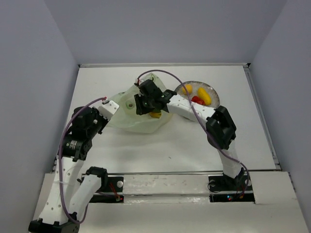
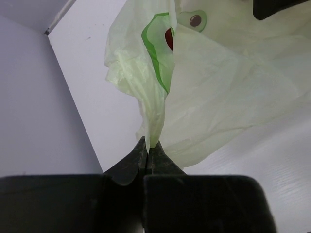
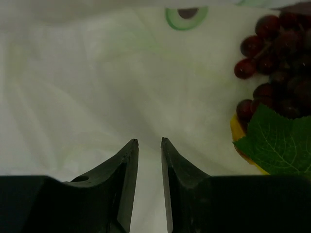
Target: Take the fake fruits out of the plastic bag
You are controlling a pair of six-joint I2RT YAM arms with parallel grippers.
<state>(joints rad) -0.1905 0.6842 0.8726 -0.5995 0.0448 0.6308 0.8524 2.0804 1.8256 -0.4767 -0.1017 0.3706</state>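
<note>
The pale yellow-green plastic bag (image 1: pixel 127 110) lies mid-table. My left gripper (image 1: pixel 112 108) is shut on a bunched fold at its left edge, which shows in the left wrist view (image 2: pixel 147 144) with the bag (image 2: pixel 223 97) spreading out beyond. My right gripper (image 1: pixel 144 100) reaches into the bag's mouth. In the right wrist view its jaws (image 3: pixel 149 141) stand slightly apart and empty over the bag's inner film. A dark purple grape bunch (image 3: pixel 277 48) with a green leaf (image 3: pixel 278 145) lies to their right, on a yellow fruit (image 3: pixel 237 132). That yellow fruit (image 1: pixel 155 115) shows from above.
A round grey plate (image 1: pixel 206 84) stands right of the bag. It holds two yellow fruits (image 1: pixel 204 95) (image 1: pixel 186 89) and a red one (image 1: pixel 197 100). The right forearm crosses in front of the plate. Walls close the table at the left, back and right.
</note>
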